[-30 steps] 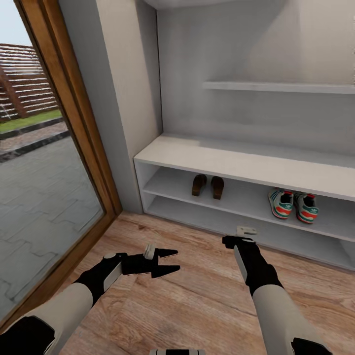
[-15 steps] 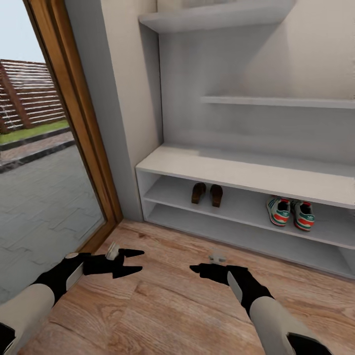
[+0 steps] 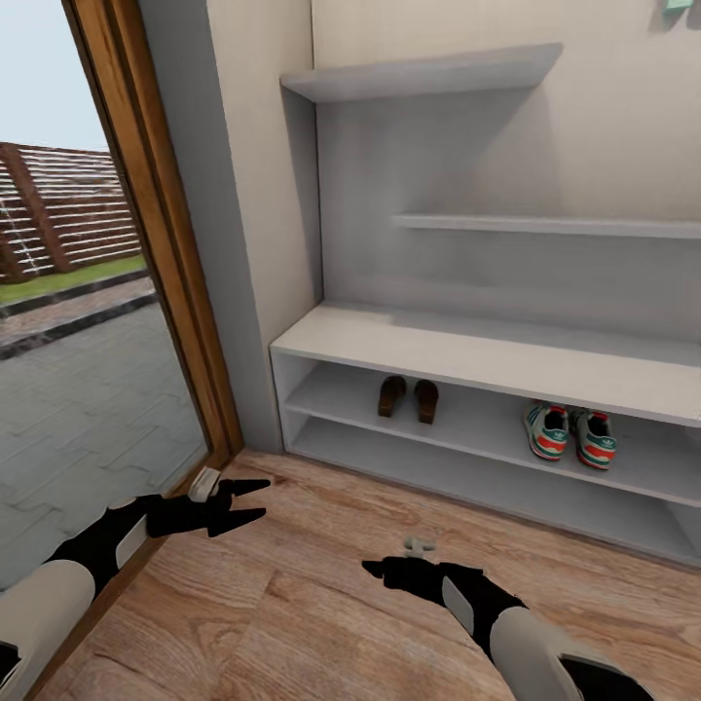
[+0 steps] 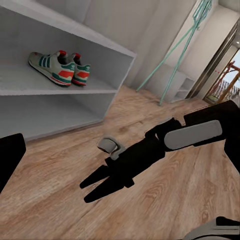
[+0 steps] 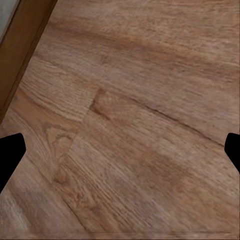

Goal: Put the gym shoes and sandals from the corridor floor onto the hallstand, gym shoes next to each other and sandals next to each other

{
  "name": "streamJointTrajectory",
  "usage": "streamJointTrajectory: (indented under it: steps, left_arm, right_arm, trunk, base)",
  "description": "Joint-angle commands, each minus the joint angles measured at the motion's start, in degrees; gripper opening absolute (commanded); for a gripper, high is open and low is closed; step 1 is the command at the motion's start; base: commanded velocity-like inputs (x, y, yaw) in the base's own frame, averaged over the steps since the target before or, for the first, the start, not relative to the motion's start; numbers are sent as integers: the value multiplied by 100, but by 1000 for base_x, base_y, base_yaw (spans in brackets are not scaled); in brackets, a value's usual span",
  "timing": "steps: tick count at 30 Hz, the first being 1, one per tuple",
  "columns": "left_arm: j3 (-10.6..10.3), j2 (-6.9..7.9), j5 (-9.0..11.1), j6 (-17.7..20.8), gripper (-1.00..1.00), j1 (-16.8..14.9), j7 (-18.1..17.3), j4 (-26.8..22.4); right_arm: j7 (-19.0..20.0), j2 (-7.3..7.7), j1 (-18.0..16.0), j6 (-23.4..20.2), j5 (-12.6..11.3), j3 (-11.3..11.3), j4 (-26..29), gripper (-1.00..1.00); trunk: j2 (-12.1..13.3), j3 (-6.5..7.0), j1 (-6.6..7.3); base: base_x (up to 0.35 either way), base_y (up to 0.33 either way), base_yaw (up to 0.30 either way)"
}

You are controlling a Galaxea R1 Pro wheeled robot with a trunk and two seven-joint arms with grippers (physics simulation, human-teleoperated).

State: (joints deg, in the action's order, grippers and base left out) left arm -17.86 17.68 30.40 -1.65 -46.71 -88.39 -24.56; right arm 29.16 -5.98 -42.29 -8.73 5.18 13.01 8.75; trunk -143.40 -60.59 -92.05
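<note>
The two gym shoes (image 3: 570, 434) stand side by side, touching, on the upper shelf of the shoe rack (image 3: 458, 348), toward four o'clock in the head view, heels facing out. The two sandals (image 3: 408, 398) sit as a pair on the same shelf at the view's centre, well apart from the gym shoes. In the left wrist view the gym shoes (image 4: 59, 67) show on that shelf too. Both arms hang low over the wood floor (image 3: 321, 604): the left gripper (image 3: 255, 503) at eight o'clock, its fingers parted and empty; the right gripper (image 3: 375, 568) at six o'clock, its fingers spread wide at the edges of the right wrist view, empty.
</note>
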Motion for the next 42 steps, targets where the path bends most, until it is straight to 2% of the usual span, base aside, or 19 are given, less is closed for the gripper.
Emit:
streamJointTrajectory:
  steps: [1, 8, 42]
  left_arm:
    - [-44, 7, 54, -13, 100, -5, -2, 3]
    - [-42, 0, 54, -11, 100, -5, -2, -5]
    - [-42, -1, 54, -11, 100, -5, -2, -5]
  right_arm:
    - [26, -1, 1, -30, 48, 53, -217, 100]
    - [21, 0, 2, -22, 54, 52, -421, 100]
    - [18, 27, 30, -27, 80, 26, -461, 100]
  trunk:
    - [-2, -5, 1]
    - [-2, -5, 1]
    - [-2, -5, 1]
  base:
    - [0, 0, 0]
    - [0, 0, 0]
    - [0, 0, 0]
